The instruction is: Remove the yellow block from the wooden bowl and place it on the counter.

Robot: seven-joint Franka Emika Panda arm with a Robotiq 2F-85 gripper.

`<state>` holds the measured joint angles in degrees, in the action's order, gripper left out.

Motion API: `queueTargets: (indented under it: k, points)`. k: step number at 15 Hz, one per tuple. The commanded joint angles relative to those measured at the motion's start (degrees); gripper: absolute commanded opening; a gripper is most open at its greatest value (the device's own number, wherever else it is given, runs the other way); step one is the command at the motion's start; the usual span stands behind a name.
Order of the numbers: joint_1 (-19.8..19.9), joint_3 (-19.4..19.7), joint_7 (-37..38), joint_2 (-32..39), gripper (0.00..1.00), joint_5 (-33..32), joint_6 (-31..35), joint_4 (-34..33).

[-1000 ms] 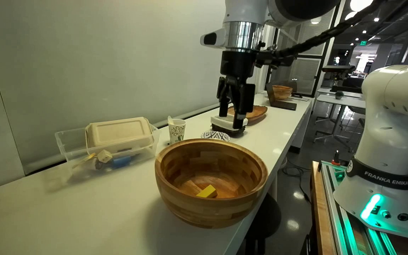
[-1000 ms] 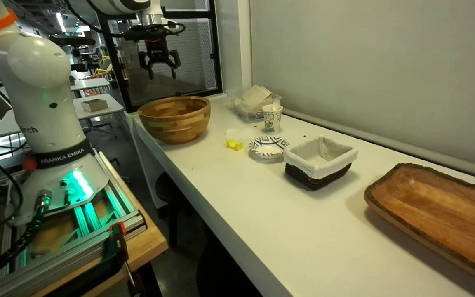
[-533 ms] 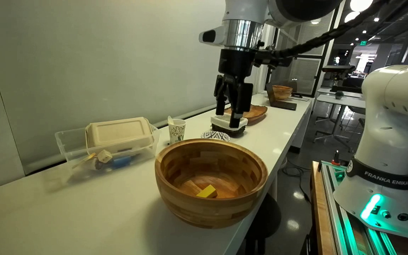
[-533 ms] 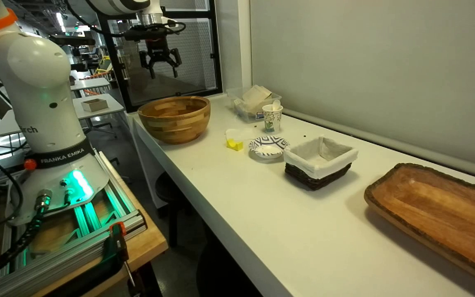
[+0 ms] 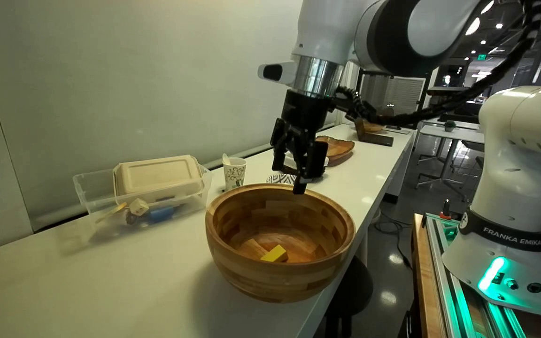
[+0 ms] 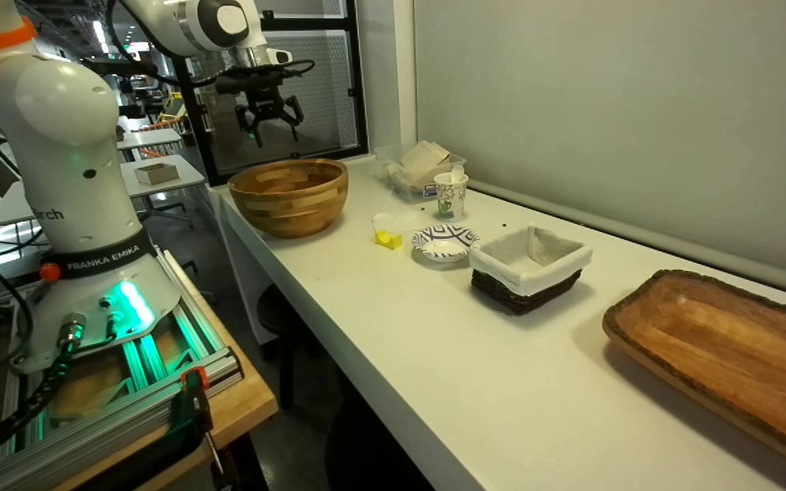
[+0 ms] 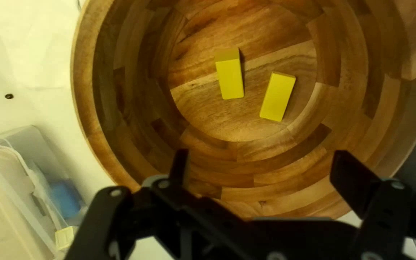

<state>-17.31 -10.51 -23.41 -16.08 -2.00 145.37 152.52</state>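
The wooden bowl [image 5: 280,281] stands on the white counter [image 5: 134,281]; it also shows in another exterior view [image 6: 288,211]. In the wrist view two yellow blocks lie apart on the bowl's floor: a left yellow block [image 7: 230,77] and a right yellow block [image 7: 277,96]. In an exterior view yellow shows inside the bowl as a yellow block [image 5: 275,254]; elsewhere the bowl's wall hides the inside. My gripper [image 7: 261,155] is open and empty, its fingers wide apart. It hangs above the bowl, slightly tilted, apart from both blocks, as both exterior views show [image 5: 289,180] [image 6: 278,142].
A clear plastic bin [image 5: 143,197] with a carton and small items stands beside the bowl. A paper cup [image 6: 450,196], a patterned paper bowl [image 6: 445,244], a small yellow piece [image 6: 387,239], a lined basket [image 6: 529,266] and a wooden tray [image 6: 720,354] stand along the counter.
My gripper has come down toward the bowl and has tilted a little. It stays open. The bowl and the yellow seen inside it have not moved.
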Motion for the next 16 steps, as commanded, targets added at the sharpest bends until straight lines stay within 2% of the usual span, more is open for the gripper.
queueTargets:
  k: [1, 6, 10, 11, 12, 16]
  points:
    - [0.0, 1.07, -2.83, 5.04, 1.0, -1.24, 7.26, 1.99]
    - [0.35, 2.37, -9.55, 11.97, 1.0, -0.41, 14.32, 3.43]
    - [1.51, 1.48, -13.36, 16.72, 1.0, -0.23, 20.36, 4.04]
    - [1.1, 1.05, -16.93, 17.94, 1.0, 4.44, 21.19, 3.88]
    - [2.15, 0.61, -12.4, 15.49, 1.0, 0.8, 18.47, 3.74]
    - [2.71, -0.19, -15.0, 17.76, 1.0, 2.63, 20.01, 3.6]
